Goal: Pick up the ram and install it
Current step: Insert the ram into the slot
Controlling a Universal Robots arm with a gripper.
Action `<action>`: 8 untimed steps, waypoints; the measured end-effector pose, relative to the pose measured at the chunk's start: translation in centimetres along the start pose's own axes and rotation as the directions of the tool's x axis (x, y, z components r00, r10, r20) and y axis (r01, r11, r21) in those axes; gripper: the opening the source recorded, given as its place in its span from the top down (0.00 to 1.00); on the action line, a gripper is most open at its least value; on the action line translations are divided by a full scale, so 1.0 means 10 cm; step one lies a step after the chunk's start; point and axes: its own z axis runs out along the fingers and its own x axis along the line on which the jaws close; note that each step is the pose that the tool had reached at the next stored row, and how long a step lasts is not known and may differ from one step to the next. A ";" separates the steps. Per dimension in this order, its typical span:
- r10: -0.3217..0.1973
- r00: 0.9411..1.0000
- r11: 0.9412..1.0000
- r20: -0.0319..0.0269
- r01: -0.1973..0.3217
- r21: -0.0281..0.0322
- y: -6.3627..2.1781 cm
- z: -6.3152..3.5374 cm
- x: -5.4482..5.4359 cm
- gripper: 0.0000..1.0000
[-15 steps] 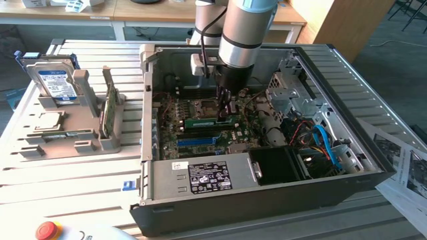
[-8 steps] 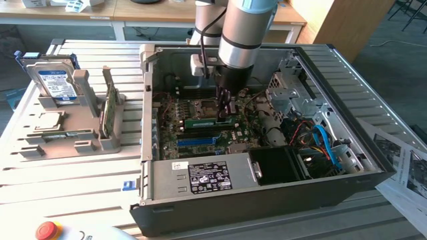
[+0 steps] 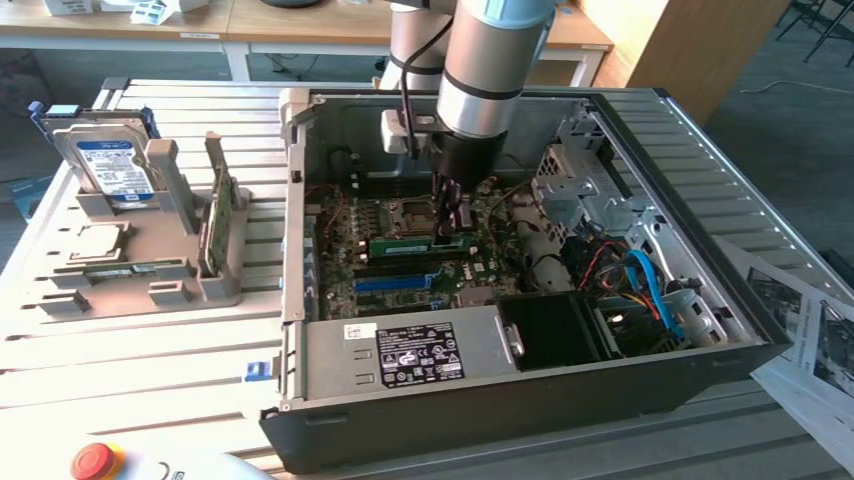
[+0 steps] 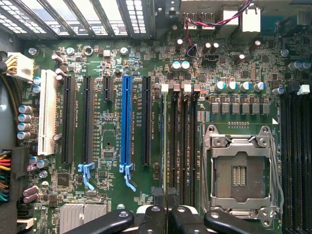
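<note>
The end effector [image 3: 451, 220] is clamped on the ram [image 3: 422, 241], which is on edge right beneath it inside the computer case [image 3: 534, 395], long axis parallel to the memory slots [image 4: 183, 146] beside the processor socket [image 4: 239, 170]

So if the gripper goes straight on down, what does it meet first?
Likely the black memory slots on the motherboard; the ram clamped in the gripper is lined up with them, though whether there is any gap is unclear.
</note>
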 end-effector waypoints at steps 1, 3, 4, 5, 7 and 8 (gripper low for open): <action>0.000 1.000 1.000 0.000 0.000 0.000 0.000 0.000 0.00 0.88; 0.000 1.000 1.000 0.000 0.000 0.000 0.000 0.004 0.00 0.88; 0.000 1.000 1.000 0.000 0.000 0.000 -0.001 0.008 0.00 0.88; 0.000 1.000 1.000 0.000 0.000 0.000 -0.001 0.011 0.00 0.88; 0.000 1.000 1.000 0.000 0.000 0.000 -0.001 0.016 0.00 0.88; 0.000 1.000 1.000 0.000 0.000 0.000 0.000 0.017 0.00 0.88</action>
